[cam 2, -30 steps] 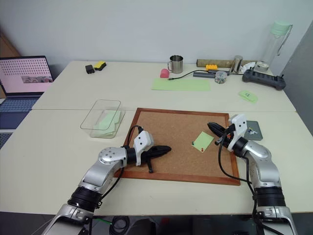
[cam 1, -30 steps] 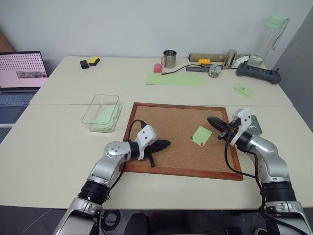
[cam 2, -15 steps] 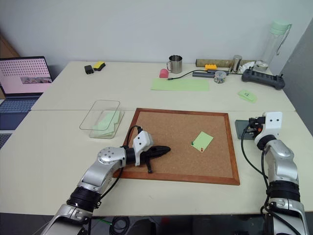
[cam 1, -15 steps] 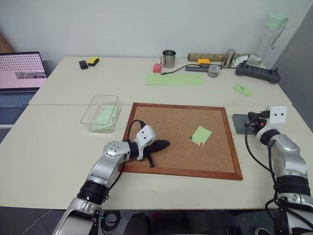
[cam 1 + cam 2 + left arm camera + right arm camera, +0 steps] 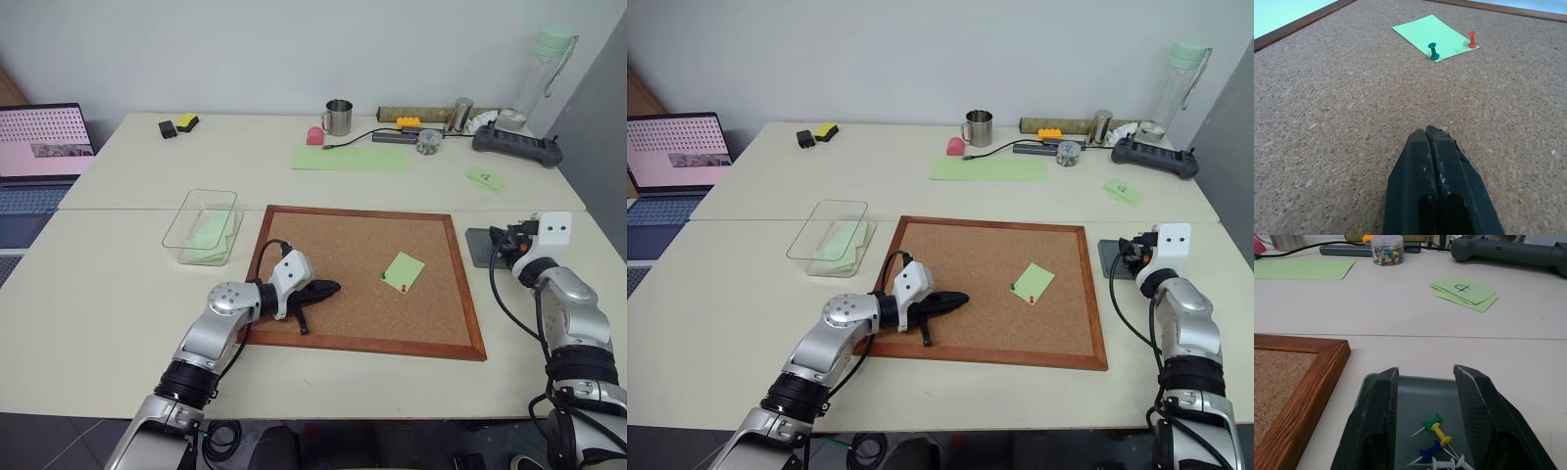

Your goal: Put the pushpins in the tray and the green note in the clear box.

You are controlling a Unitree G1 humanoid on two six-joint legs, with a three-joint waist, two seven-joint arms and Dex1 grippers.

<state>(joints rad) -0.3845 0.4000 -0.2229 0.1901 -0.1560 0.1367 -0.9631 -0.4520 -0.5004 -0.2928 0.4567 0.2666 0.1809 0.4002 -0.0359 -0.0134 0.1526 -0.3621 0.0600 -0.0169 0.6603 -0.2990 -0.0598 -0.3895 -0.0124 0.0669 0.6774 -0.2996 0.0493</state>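
Your right hand [image 5: 1422, 418] sits over the dark grey tray [image 5: 1420, 396] just beside the cork board's [image 5: 362, 274] right frame, its fingers parted with nothing between them; several pins already lie in the tray beneath it. Your left hand [image 5: 1431, 134] rests low on the cork with its fingers pressed together, holding nothing.

The green note [image 5: 1432, 36] is pinned to the board right of centre by the two pushpins: the green pushpin [image 5: 1433, 51] at one edge and the red pushpin [image 5: 1472, 39] at the nearest corner. The clear box [image 5: 204, 227] stands off the board's left side, with green paper already inside.

Next, I'd judge, comes pulling a pin. Take the right hand across to the note, come down over one head, close on the narrow waist and pull straight out along the pin, so the paper doesn't tear or drag. Leave the note until both pins are out.
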